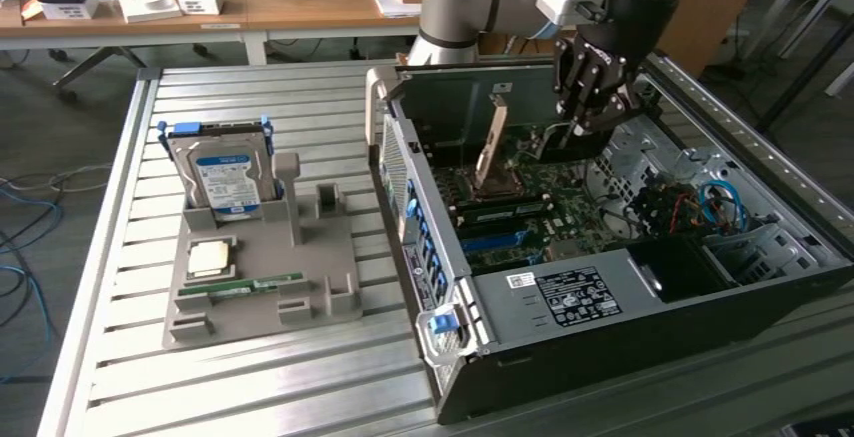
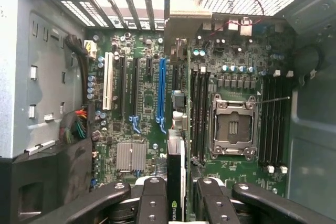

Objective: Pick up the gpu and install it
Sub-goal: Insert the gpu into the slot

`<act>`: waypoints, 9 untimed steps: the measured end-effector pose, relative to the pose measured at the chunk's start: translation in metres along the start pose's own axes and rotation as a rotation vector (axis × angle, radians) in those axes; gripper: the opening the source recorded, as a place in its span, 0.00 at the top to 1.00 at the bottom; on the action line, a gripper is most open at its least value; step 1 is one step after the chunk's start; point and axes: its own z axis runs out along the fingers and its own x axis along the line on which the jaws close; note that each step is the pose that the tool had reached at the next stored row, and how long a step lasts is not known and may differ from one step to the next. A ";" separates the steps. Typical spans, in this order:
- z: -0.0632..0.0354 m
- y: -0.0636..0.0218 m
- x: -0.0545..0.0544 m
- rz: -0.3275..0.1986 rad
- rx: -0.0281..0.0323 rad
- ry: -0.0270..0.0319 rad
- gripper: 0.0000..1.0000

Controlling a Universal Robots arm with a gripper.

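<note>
Exterior view: the gripper (image 1: pixel 587 129) stands inside the open computer case (image 1: pixel 601 352) on the bench (image 1: pixel 267 382), toward 1 o'clock of the scene, with the grey parts tray (image 1: pixel 320 292) at the case's 9 o'clock. Wrist view: the fingers (image 2: pixel 152 203) are clamped on the gpu (image 2: pixel 176 179), held on edge over the motherboard (image 2: pixel 136 82), just beside the long blue slot (image 2: pixel 161 87). Whether the card is seated cannot be told.

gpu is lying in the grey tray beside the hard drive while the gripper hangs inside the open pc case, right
No: the gpu is not in the grey tray; the wrist view shows it clamped in the jaws of the gripper, which does hang inside the open pc case.
</note>
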 end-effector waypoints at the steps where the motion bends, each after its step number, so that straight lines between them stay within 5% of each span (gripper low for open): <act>1: 0.0001 0.0001 0.001 0.000 -0.0001 0.0002 0.73; 9: 0.0006 0.0004 0.005 0.000 0.0000 0.0001 0.73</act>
